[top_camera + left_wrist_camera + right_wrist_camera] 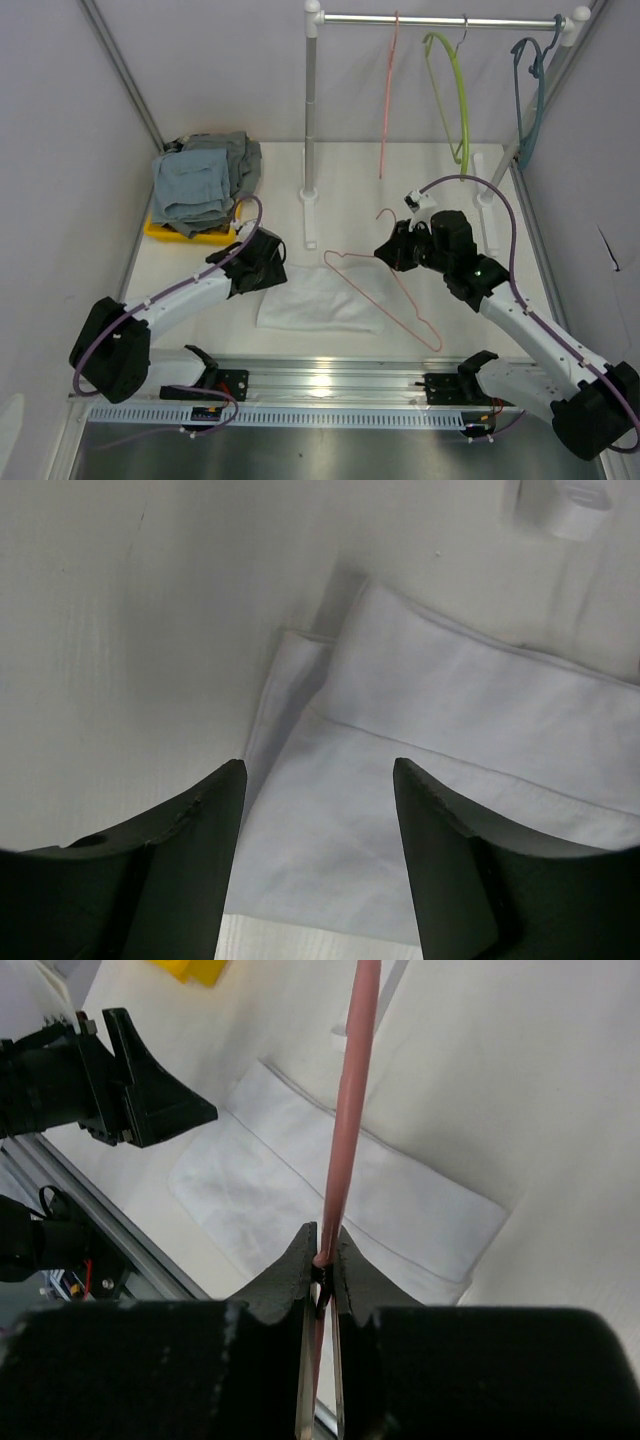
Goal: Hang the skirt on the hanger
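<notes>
Skirt (320, 300), white and folded, is laid flat on the tabletop (350, 190) near the arm bases. The left gripper (320, 770) is spread wide over its left edge, nothing grasped. The right gripper (322, 1250) is clamped on a pink hanger (350, 1110) above the skirt's right side. Farther back, other hangers (463, 100) are hung on a rail (440, 18).

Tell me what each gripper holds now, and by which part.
The right gripper clamps the pink hanger on its thin rod near the hook. The left gripper holds nothing, jaws open over the white skirt.
</notes>
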Motion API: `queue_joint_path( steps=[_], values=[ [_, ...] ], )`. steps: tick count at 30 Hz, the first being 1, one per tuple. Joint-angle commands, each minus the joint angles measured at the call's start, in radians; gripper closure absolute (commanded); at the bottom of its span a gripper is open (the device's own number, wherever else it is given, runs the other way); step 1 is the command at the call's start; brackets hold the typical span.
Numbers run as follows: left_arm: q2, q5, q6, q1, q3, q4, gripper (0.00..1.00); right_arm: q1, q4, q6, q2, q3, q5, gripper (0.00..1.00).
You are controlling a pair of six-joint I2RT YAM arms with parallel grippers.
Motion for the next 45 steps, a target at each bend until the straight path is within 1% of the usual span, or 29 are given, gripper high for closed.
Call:
queue_joint_path(
  steps=[1, 4, 6, 8, 9, 10, 12, 17, 21, 22, 24, 25, 26, 27, 31, 35, 38, 41, 45],
  values=[
    [0.070, -0.039, 0.051, 0.015, 0.076, 0.038, 0.36, 0.001, 0.205, -0.044, 0.018, -0.001, -0.084, 1.00],
    [0.142, -0.041, 0.094, 0.019, 0.128, 0.056, 0.38, -0.011, 0.277, -0.070, 0.040, -0.013, -0.107, 1.00],
    [0.170, -0.030, 0.131, 0.019, 0.159, 0.076, 0.39, -0.047, 0.321, -0.078, 0.057, -0.012, -0.128, 1.00],
    [0.208, -0.022, 0.148, 0.022, 0.188, 0.090, 0.40, -0.084, 0.378, -0.064, 0.080, -0.021, -0.188, 1.00],
    [0.225, -0.010, 0.152, 0.026, 0.200, 0.087, 0.40, -0.124, 0.395, -0.056, 0.087, -0.030, -0.213, 1.00],
    [0.245, -0.001, 0.157, 0.034, 0.219, 0.088, 0.41, -0.141, 0.439, -0.043, 0.110, -0.035, -0.269, 1.00],
    [0.295, 0.025, 0.168, 0.042, 0.226, 0.093, 0.42, -0.178, 0.461, -0.038, 0.141, -0.027, -0.322, 1.00],
    [0.357, 0.062, 0.185, 0.045, 0.227, 0.133, 0.44, -0.193, 0.514, -0.050, 0.238, -0.002, -0.401, 1.00],
    [0.386, 0.085, 0.195, 0.054, 0.228, 0.157, 0.48, -0.203, 0.527, -0.076, 0.300, 0.022, -0.415, 1.00],
    [0.389, 0.099, 0.198, 0.055, 0.228, 0.167, 0.54, -0.204, 0.519, -0.085, 0.311, 0.034, -0.420, 1.00],
    [0.377, 0.116, 0.202, 0.055, 0.222, 0.176, 0.64, -0.212, 0.512, -0.105, 0.331, 0.045, -0.412, 1.00],
    [0.372, 0.124, 0.202, 0.057, 0.222, 0.179, 0.74, -0.216, 0.508, -0.113, 0.336, 0.048, -0.412, 1.00],
    [0.365, 0.137, 0.203, 0.057, 0.222, 0.179, 0.78, -0.230, 0.508, -0.116, 0.342, 0.054, -0.418, 1.00],
    [0.357, 0.144, 0.206, 0.055, 0.222, 0.176, 0.86, -0.238, 0.519, -0.112, 0.357, 0.057, -0.446, 1.00],
    [0.305, 0.183, 0.225, 0.055, 0.214, 0.164, 1.00, -0.250, 0.570, -0.105, 0.408, 0.082, -0.503, 1.00],
    [0.236, 0.239, 0.260, 0.055, 0.211, 0.151, 1.00, -0.253, 0.533, -0.151, 0.465, 0.136, -0.509, 1.00],
    [0.184, 0.285, 0.283, 0.055, 0.197, 0.147, 1.00, -0.273, 0.544, -0.150, 0.492, 0.140, -0.506, 1.00],
    [0.153, 0.375, 0.317, 0.055, 0.196, 0.165, 1.00, -0.292, 0.554, -0.133, 0.514, 0.143, -0.501, 1.00],
    [0.162, 0.482, 0.356, 0.054, 0.231, 0.164, 1.00, -0.301, 0.565, -0.102, 0.511, 0.160, -0.553, 1.00]
  ],
)
